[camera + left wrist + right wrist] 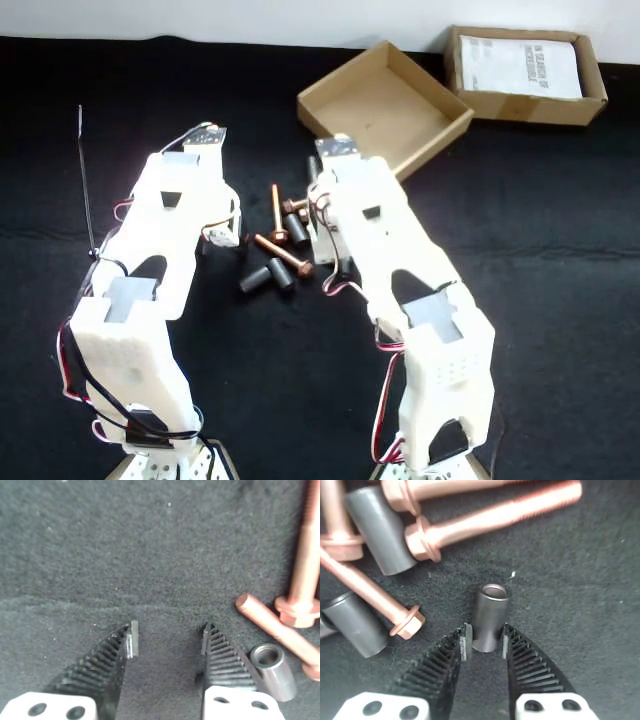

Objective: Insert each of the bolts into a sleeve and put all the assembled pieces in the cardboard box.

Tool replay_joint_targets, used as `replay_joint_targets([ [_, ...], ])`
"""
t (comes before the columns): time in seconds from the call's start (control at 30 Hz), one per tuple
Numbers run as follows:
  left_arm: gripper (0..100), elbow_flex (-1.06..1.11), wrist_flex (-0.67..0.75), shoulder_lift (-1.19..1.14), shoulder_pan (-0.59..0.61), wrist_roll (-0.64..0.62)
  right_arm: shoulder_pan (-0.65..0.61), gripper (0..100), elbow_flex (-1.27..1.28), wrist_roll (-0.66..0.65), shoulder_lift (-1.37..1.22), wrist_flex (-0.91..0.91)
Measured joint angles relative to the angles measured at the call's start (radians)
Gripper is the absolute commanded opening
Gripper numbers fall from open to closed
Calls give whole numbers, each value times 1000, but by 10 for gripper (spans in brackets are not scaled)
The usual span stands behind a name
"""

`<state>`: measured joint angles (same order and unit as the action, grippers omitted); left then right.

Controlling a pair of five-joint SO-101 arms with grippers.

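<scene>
So far the box (385, 105), upper centre, is unfilled; one sleeve (490, 615) is pinched by the right gripper (485, 641); the left gripper (169, 632) is spread wide.

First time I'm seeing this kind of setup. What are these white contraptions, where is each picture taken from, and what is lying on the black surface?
These are two small robot arms, the left arm and the right arm, each ending in a two-fingered gripper. The high view comes from a fixed camera looking down from above; the other two come from cameras on the arms' wrists. On the black cloth between the arms lie copper-coloured bolts and short grey sleeves. Behind them sits an open cardboard box, and beside it a second box holding a sheet of paper. The left gripper is open over bare cloth. The right gripper is closed on one end of a sleeve.
</scene>
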<state>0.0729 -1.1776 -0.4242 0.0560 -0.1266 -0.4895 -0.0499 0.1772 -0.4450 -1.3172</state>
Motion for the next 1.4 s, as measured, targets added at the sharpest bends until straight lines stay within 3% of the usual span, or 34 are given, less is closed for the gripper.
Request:
replay_joint_targets([
  [0.6,214,0,0,0,0,37,-2,103,112,-32,3,132],
  [1.3,214,6,14,0,0,48,-58,104,-91,-95,-32,-12],
  [1.4,214,6,14,0,0,48,-58,170,-91,-110,-87,-15],
])
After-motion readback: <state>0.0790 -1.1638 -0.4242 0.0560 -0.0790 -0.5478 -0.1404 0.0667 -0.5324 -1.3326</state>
